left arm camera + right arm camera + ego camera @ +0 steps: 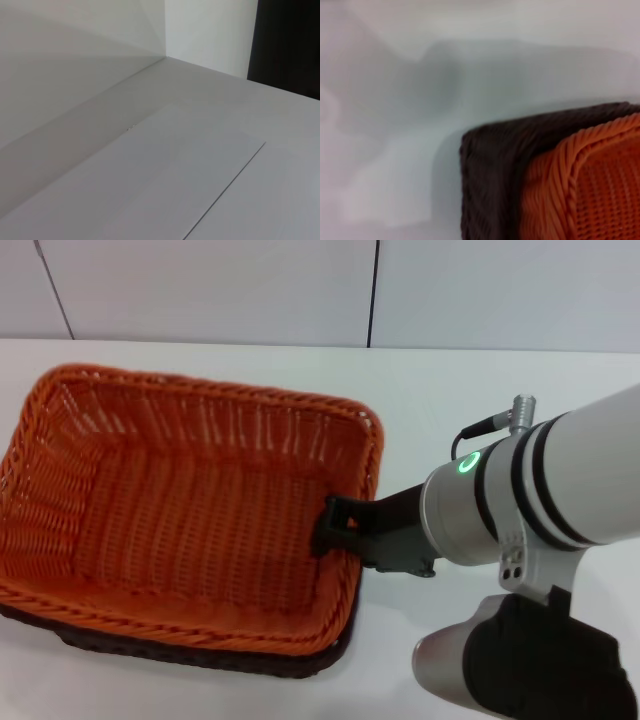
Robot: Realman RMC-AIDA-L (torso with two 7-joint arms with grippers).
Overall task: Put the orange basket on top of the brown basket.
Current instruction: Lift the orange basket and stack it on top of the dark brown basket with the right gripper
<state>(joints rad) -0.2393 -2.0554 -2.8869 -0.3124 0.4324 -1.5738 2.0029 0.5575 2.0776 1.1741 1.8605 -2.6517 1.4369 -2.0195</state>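
The orange basket [190, 510] sits nested on top of the brown basket [200, 655], whose dark rim shows only along the near edge and the near right corner. My right gripper [340, 528] reaches over the orange basket's right rim, with one black finger [328, 525] inside against the wall, and is shut on that rim. The right wrist view shows a corner of the orange basket [600, 190] inside the brown basket [490, 185]. My left gripper is out of view; the left wrist view shows white surfaces and a dark opening.
The baskets stand on a white table [470, 390] with a white panelled wall [250, 290] behind. My right arm [560, 490] crosses the table's right side. A dark opening [290, 45] shows in the left wrist view.
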